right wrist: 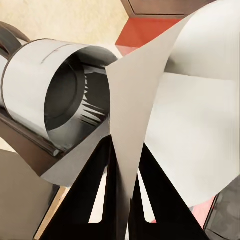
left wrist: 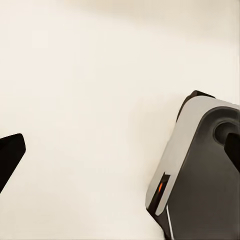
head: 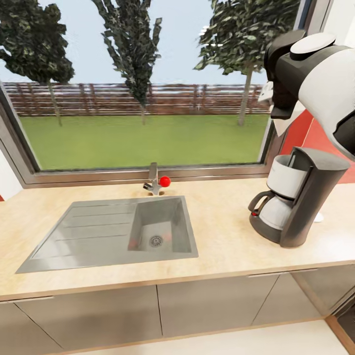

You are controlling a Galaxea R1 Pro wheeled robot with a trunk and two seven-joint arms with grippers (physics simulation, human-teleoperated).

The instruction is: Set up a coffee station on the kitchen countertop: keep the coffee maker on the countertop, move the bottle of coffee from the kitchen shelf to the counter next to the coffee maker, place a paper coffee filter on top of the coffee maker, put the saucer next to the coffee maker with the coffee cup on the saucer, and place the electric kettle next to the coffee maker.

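Right gripper (right wrist: pixel 120 200) pinching one paper coffee filter (right wrist: pixel 150 100) above one coffee maker (head: pixel 296 197).

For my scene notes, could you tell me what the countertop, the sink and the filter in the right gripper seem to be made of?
Countertop: looks like light wood or wood-look laminate, matte, with faint grain.
Sink: seemingly brushed steel, grey with a soft sheen and pressed drainer ribs.
Filter: apparently thin white paper, matte, a curved sheet pinched in the right gripper.

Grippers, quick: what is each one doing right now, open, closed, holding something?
Left gripper: open, holding nothing.
Right gripper: shut on the paper coffee filter, above the coffee maker.
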